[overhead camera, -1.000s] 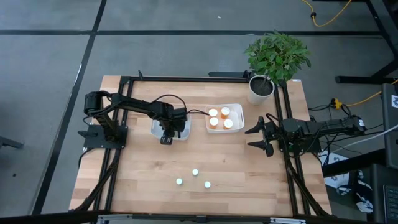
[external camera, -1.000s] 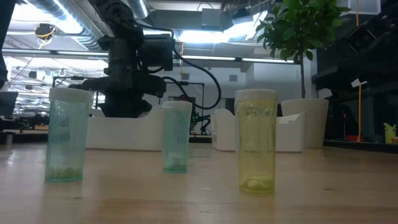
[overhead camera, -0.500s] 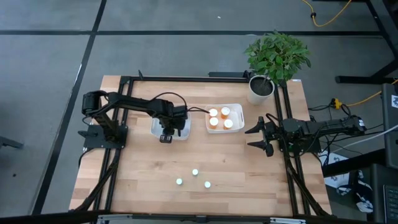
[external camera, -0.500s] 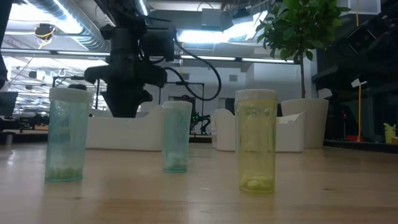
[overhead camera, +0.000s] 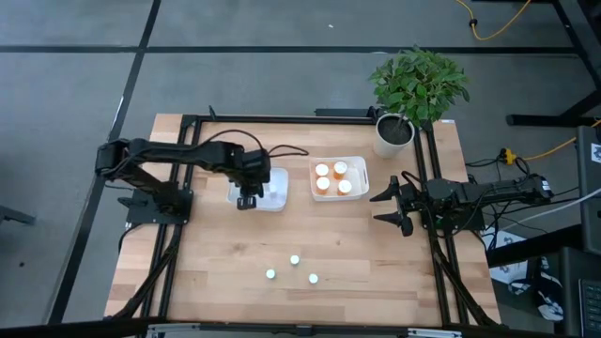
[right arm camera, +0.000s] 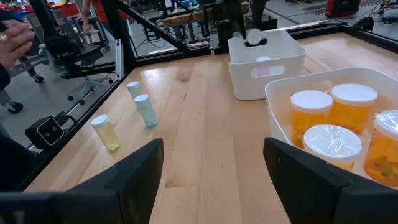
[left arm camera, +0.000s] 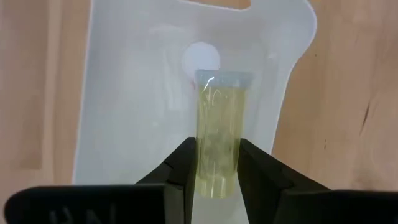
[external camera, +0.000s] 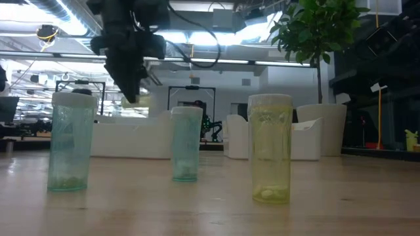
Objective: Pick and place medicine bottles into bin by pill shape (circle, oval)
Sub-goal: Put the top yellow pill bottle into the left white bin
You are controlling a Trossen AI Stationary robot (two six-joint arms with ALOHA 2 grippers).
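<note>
My left gripper [overhead camera: 246, 197] hangs over the left white bin [overhead camera: 272, 195], shut on a pale yellow-green medicine bottle [left arm camera: 217, 137]. A white round thing [left arm camera: 201, 57] lies in that bin. Three small white-capped bottles [overhead camera: 294, 260] [overhead camera: 270, 274] [overhead camera: 314, 279] stand on their bases near the table's front. In the low view these are a teal one [external camera: 70, 141], a bluish one [external camera: 186, 144] and a yellow one [external camera: 270, 147]. The right bin [overhead camera: 358, 169] holds several orange bottles [right arm camera: 311, 112]. My right gripper [overhead camera: 380, 205] waits open at the table's right edge. My left gripper pinches the bottle's two sides [left arm camera: 216, 163] between its two fingers. The fingers come steeply from above and cross the bottle. Its far end [left arm camera: 224, 79] sticks out beside the fingertips. The bottle hangs clear above the bin, and its one end [external camera: 136, 100] shows beside the fingers.
A potted plant [overhead camera: 394, 131] stands at the far right corner. Bare wood lies between the bins and the three standing bottles. A black frame [overhead camera: 282, 118] runs around the table. A person's hand [right arm camera: 15, 37] shows beyond the table in the right wrist view.
My left gripper has risen from low inside the left bin to well above its rim, turning a little as it went. The pale bottle's end now shows beside its fingers in the low view.
</note>
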